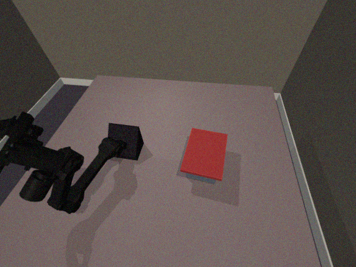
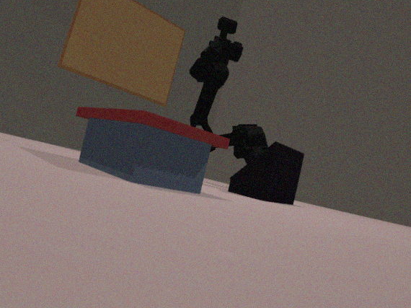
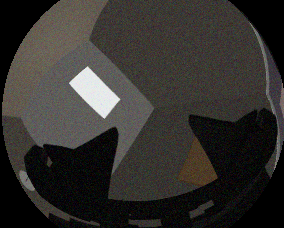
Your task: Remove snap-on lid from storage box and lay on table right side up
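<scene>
A red lid (image 1: 204, 154) (image 2: 151, 120) is sitting on the storage box (image 1: 200, 177) (image 2: 144, 152), its flat, matte rectangular top facing upward and its thin, straight-edged rim projecting past the walls below. The box is showing smooth, blue-grey sides with crisp corners and is resting on the table (image 1: 172, 232) (image 2: 180, 249), whose pale pinkish surface is looking plain and finely grainy. The black arm (image 1: 92, 172) (image 2: 205, 99) is rising beside a dark, angular block (image 1: 131, 144) (image 2: 275, 175), its slim links bending between chunky, rounded joints. In the top view, the arm's far end is extending toward the left edge, well apart from the lid. The gripper (image 3: 153, 122) is standing open, its two black, wedge-shaped fingers spreading apart with nothing between them, and the wrist view is facing a smooth grey ceiling bearing a bright white rectangular panel (image 3: 95, 92). A flat, orange-tan board (image 2: 122, 42) (image 3: 196, 167) with straight edges is showing behind the box in the exterior view and beside one finger in the wrist view
</scene>
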Controlling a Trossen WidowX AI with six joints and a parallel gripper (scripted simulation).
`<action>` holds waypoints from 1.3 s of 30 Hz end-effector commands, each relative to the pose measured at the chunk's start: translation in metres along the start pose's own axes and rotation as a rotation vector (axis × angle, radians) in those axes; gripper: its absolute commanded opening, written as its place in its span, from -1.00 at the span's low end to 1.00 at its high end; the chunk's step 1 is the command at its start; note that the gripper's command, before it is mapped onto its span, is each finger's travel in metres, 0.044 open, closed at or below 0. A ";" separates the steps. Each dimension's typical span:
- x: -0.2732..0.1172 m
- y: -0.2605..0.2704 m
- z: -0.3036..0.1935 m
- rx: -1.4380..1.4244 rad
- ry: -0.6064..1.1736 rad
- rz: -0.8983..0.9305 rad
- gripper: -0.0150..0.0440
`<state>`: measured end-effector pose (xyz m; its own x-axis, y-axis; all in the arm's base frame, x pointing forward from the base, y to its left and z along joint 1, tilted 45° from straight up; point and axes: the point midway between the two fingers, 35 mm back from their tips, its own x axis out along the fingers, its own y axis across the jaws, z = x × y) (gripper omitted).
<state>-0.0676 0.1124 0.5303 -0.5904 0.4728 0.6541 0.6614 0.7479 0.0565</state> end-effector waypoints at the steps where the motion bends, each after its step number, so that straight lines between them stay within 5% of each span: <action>1: 0.000 0.003 0.000 0.017 0.004 0.008 0.78; 7: -0.008 0.083 0.003 0.535 0.161 0.246 0.31; 22: -0.099 0.241 0.044 1.338 0.767 0.722 0.31; 30: -0.204 0.309 0.089 1.710 1.569 0.813 0.31; 32: -0.214 0.312 0.093 1.721 1.645 0.806 0.31; 39: -0.309 0.323 0.130 1.623 2.385 0.602 0.31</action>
<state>0.2418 0.2856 0.3088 0.7059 0.7072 -0.0409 -0.7078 0.7064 -0.0012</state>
